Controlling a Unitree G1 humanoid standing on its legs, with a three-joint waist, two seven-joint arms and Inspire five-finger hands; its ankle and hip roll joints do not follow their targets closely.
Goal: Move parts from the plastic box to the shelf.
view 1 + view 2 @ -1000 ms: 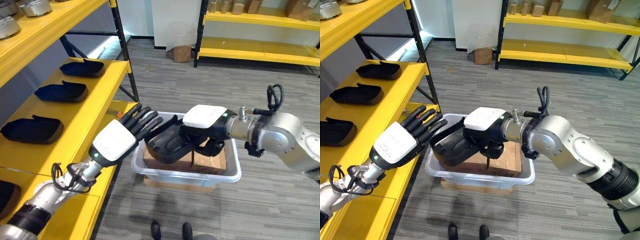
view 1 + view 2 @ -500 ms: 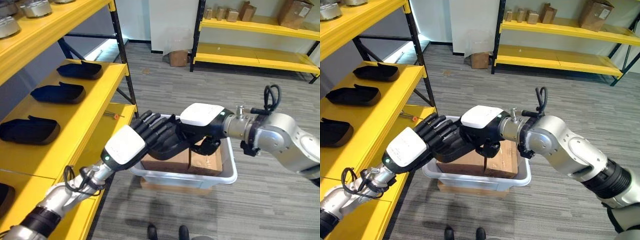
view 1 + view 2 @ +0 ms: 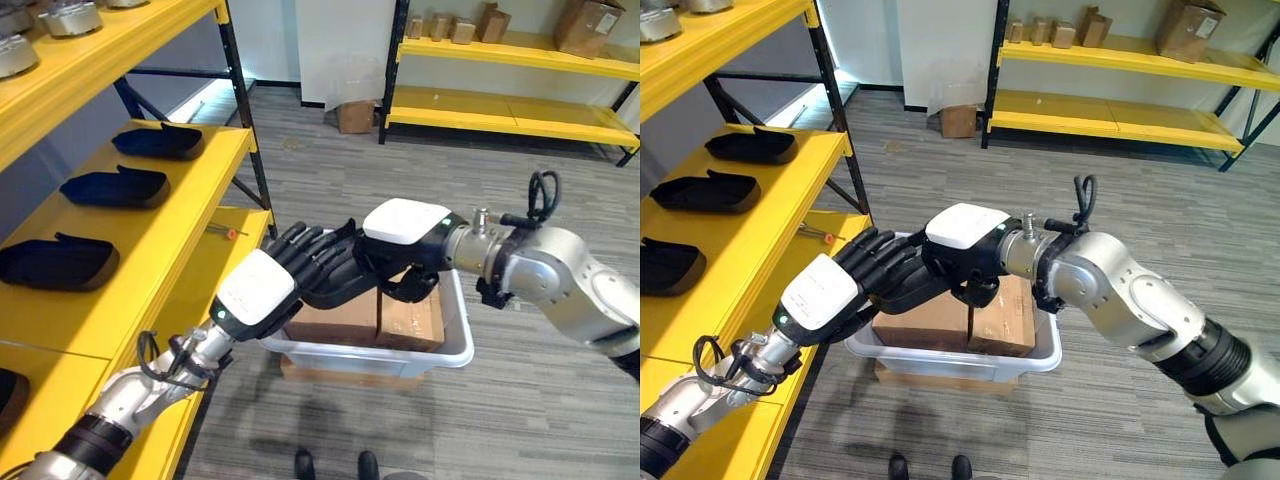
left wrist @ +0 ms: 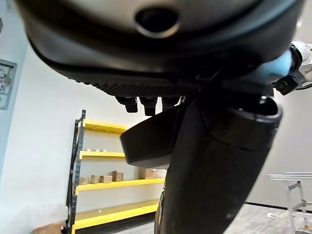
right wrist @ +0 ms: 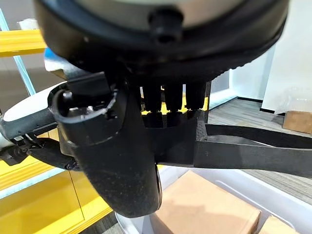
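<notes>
Black moulded part (image 3: 335, 282) hangs above the left end of the plastic box (image 3: 455, 345), pinched in the right hand (image 3: 405, 245), whose fingers curl over its right end; its long axis runs left to right, its free end pointing at the shelf (image 3: 175, 230) on the left; the left hand (image 3: 275, 280), fingers straight, lies against that free end, and is the nearer to the shelf.

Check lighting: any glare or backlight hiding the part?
Left eye view: glare on the floor behind the shelf post, clear of the black part, which blends into the dark left hand. Left wrist view: hand and part backlit by a bright wall. Right wrist view: right hand dark, cartons evenly lit.
</notes>
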